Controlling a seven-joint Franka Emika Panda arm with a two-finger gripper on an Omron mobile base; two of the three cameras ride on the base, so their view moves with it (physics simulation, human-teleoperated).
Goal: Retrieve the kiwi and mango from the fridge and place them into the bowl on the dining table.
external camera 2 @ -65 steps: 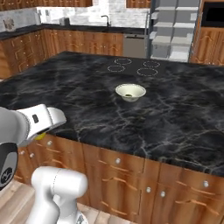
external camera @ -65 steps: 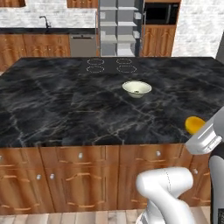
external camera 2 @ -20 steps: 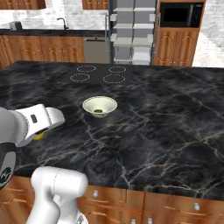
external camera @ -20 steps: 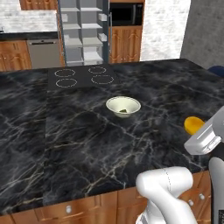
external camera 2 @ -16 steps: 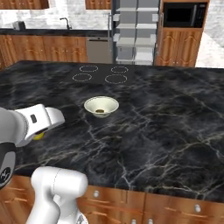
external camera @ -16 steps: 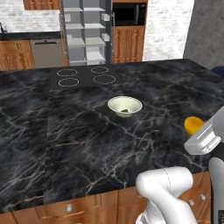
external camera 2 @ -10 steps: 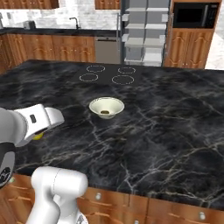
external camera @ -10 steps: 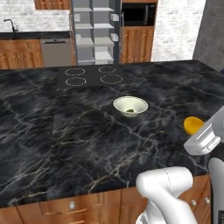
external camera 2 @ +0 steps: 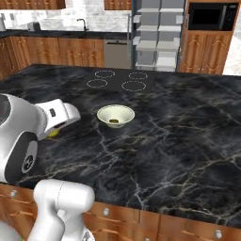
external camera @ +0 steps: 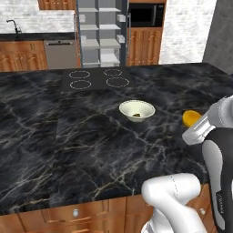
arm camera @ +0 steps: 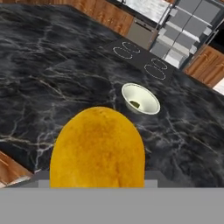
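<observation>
While gripper (arm camera: pixel 97 186) grips mango (arm camera: pixel 97 148), bowl (arm camera: pixel 141 99) ahead, holding kiwi (arm camera: pixel 135 104)

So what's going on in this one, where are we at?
The arm is carrying the mango over the dining table, with the fruit held at the fingers and large in the hand view. The bowl sits near the middle of the table in front of the cooktop, with something small and dark already in it. The fridge stands open behind.
</observation>
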